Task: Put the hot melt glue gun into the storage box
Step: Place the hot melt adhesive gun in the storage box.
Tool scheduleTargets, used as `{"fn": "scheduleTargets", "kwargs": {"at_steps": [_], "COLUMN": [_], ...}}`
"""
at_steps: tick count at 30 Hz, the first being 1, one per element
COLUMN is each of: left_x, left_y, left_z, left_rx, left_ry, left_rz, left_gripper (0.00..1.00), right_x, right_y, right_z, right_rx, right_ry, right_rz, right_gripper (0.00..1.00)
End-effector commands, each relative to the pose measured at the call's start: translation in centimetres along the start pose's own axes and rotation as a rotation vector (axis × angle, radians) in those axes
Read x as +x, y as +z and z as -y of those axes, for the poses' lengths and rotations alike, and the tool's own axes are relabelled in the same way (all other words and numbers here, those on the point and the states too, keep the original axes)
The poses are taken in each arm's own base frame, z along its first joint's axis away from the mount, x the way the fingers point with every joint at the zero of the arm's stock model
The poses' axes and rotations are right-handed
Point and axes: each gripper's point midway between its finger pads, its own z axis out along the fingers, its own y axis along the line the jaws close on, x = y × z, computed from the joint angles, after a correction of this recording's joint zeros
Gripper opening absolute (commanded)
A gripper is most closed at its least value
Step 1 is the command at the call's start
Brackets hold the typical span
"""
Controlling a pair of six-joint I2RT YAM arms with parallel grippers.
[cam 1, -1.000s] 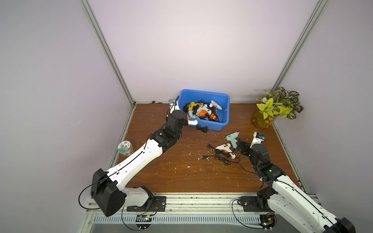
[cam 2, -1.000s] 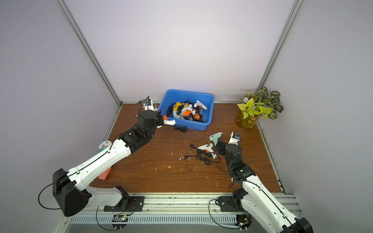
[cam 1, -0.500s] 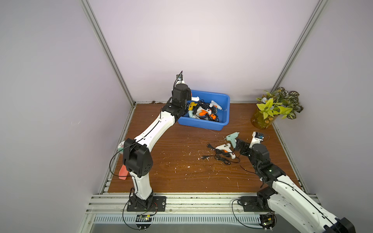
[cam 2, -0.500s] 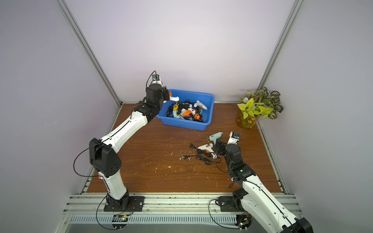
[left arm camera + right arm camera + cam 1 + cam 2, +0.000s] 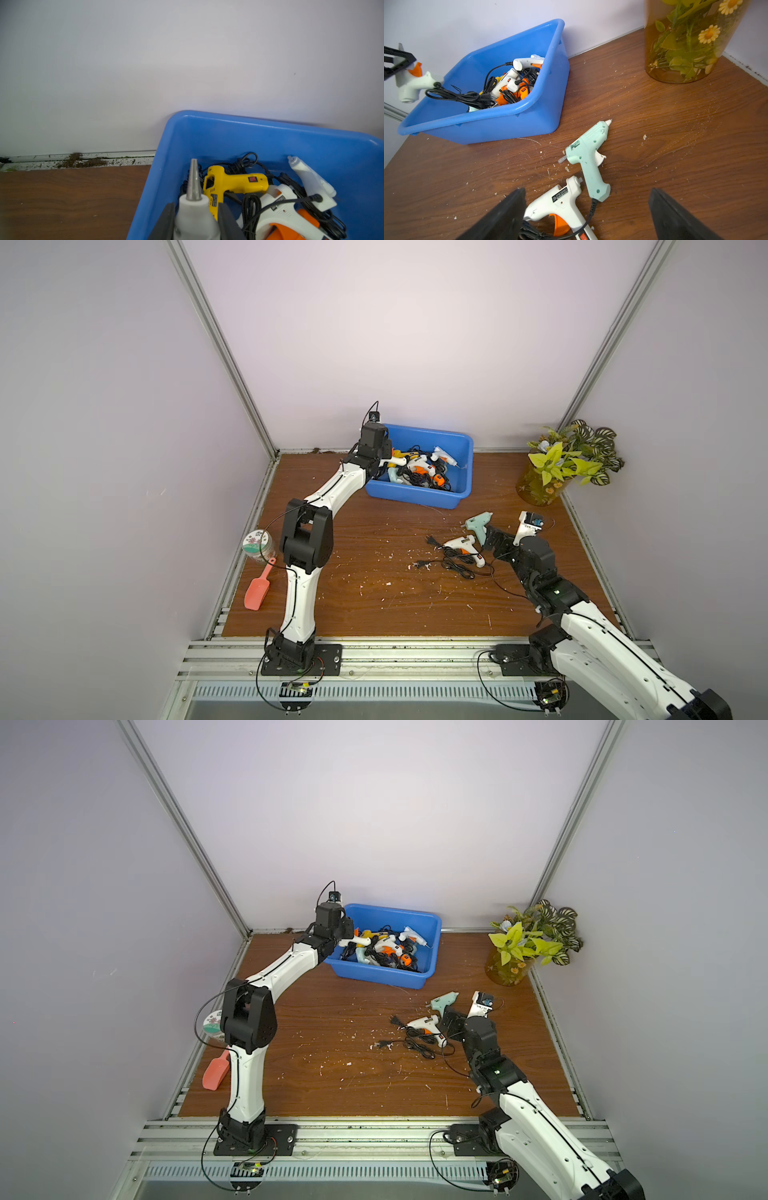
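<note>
Far left, apart from the job: clear round lidded jar [image 5: 258,545] and salmon-pink plastic scoop [image 5: 258,591] on the brown wood-grain surface [image 5: 374,593].

Next along, left end effector [image 5: 196,209] clamped on a pale grey hot melt glue gun [image 5: 411,83] with silver nozzle and orange trigger. Raised over the left end of the bright blue rectangular plastic storage box [image 5: 415,497], black cord [image 5: 460,96] trailing down into it. Not yet let go.

Already inside the box: a yellow glue gun [image 5: 234,182], a white-and-orange glue gun [image 5: 278,207] and several more, tangled in black cords.

Right of the box, lying on the surface and waiting: a mint-green glue gun [image 5: 588,153] and a white glue gun with orange trigger [image 5: 560,201], side by side.

Right end effector [image 5: 586,193] spread wide and empty, raised just to the right of those two; touching neither.

Judged well along: most guns stowed, one about to be dropped in, two left to fetch.
</note>
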Motion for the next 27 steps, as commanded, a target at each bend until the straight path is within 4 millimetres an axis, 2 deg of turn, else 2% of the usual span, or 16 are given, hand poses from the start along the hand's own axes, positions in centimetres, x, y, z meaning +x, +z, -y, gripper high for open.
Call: {"fn": "scheduleTargets", "kwargs": {"at_steps": [1,10,14,19,22,27], "left_x": [-0.3,4.5,6.2,7.3,7.7,8.0], "left_y": [0.7,4.3,5.4,6.5,7.0,6.9], "left_z": [0.7,0.9,0.7,0.4,0.6,0.4], "left_rx": [0.049,0.049,0.036,0.011,0.020,0.010], "left_ry": [0.011,0.067,0.085,0.092,0.095,0.091], "left_rz": [0.003,-0.108,-0.148,-0.167,-0.179,-0.194], "left_gripper": [0.00,0.00,0.04,0.17,0.36,0.39], "right_x": [-0.5,0.3,0.9,1.4,1.6,2.0], "right_y": [0.1,0.9,1.3,1.8,2.0,2.4], "right_z": [-0.5,-0.5,-0.4,-0.3,-0.3,-0.2], "right_rx": [-0.015,0.003,0.017,0.035,0.042,0.052], "right_ry": [0.015,0.009,0.001,-0.007,-0.004,-0.003], "right_rz": [0.005,-0.041,-0.068,-0.099,-0.110,-0.129], "right_gripper": [0.99,0.99,0.99,0.99,0.99,0.99]}}
